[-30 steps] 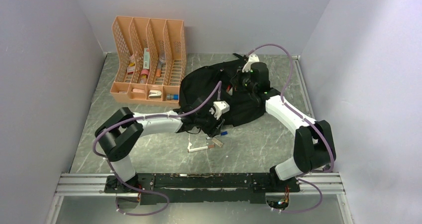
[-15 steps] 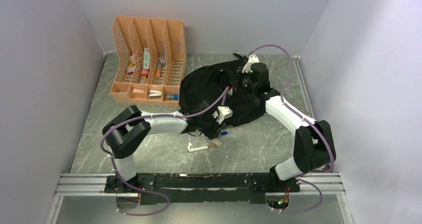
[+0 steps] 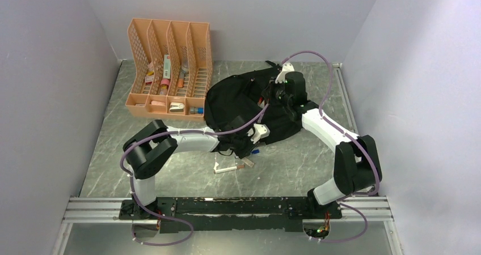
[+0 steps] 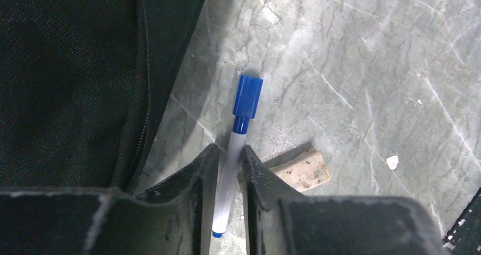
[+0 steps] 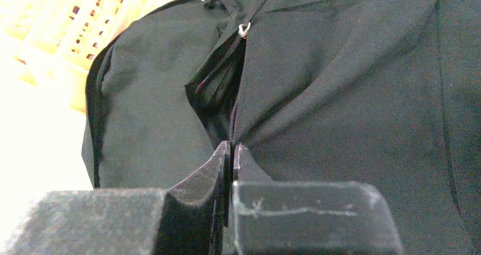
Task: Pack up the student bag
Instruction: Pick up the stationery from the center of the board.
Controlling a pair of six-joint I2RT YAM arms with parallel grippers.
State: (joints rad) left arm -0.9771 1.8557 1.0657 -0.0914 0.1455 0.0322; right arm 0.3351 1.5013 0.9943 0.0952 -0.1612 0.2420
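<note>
The black student bag point(image 3: 232, 96) lies at the back middle of the table, its zipper opening point(image 5: 218, 90) gaping. My right gripper point(image 5: 232, 146) is shut on the fabric edge just below that opening and sits on top of the bag point(image 3: 271, 93). A white pen point(image 4: 237, 144) with a blue cap point(image 4: 248, 96) lies on the table against the bag's near edge point(image 4: 68, 85). My left gripper point(image 4: 229, 148) is down over the pen, and both fingertips are closing on its barrel. From above, only the blue cap point(image 3: 255, 151) shows past the left gripper point(image 3: 249, 148).
A tan eraser point(image 4: 300, 170) lies just right of the left fingers. A white stick-shaped item point(image 3: 226, 168) rests on the table nearer the arm bases. An orange file organiser point(image 3: 170, 68) with small items stands at the back left, close to the bag.
My left arm has lowered at the bag's near edge, and its jaws have narrowed onto the pen. The right arm and the bag have not moved.
</note>
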